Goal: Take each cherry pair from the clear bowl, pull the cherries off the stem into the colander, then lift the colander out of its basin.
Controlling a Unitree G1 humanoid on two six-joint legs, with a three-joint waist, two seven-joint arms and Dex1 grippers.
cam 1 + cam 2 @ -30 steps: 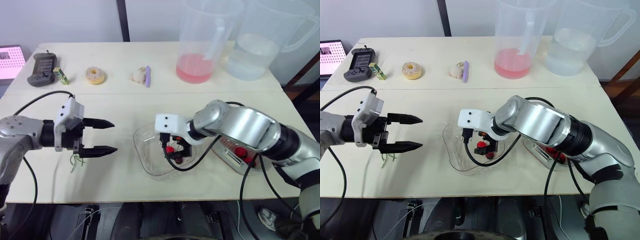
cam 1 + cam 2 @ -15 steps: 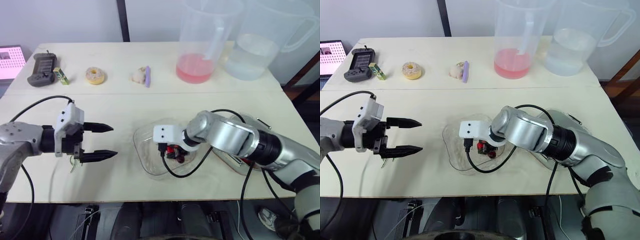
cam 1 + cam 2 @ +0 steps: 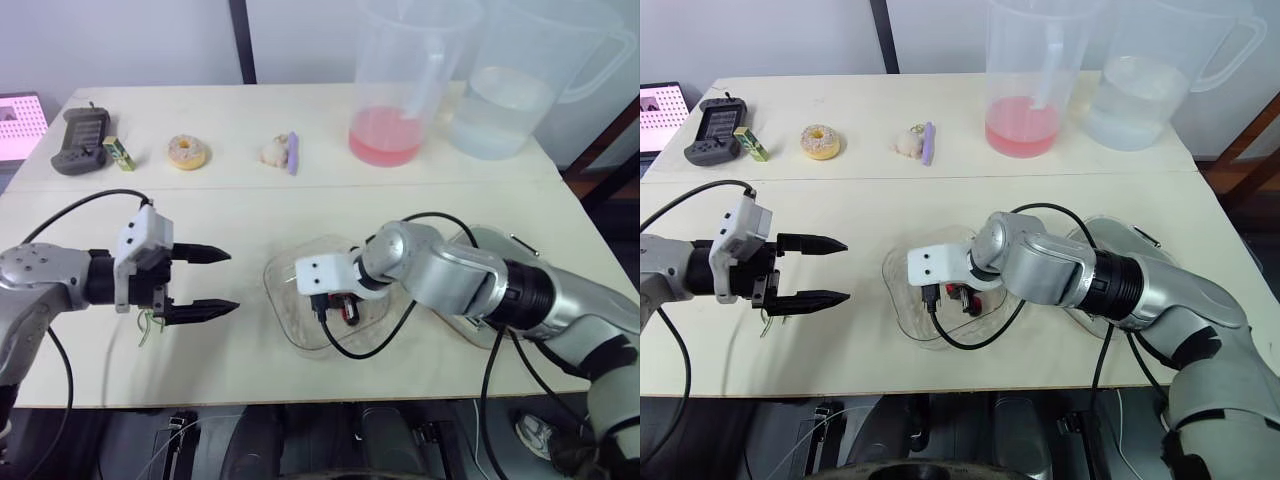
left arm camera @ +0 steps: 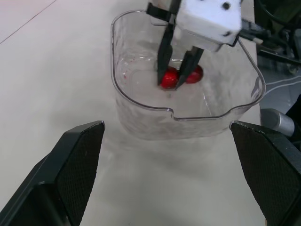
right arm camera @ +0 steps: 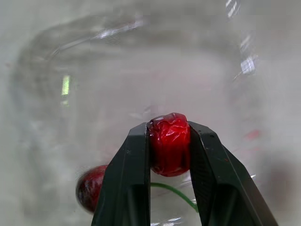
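Inside right pincer (image 5: 170, 132): wrinkled glossy red cherry (image 5: 168, 151), green stem (image 5: 175, 190) trailing.

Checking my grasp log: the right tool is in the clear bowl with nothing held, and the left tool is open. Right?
Not empty: the right tool is shut on a red cherry in the clear bowl, as the right wrist view shows. The left tool is open.

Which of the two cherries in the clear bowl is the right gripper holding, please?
The wrinkled cherry clamped in the right gripper; the darker cherry lies ungripped beside it.
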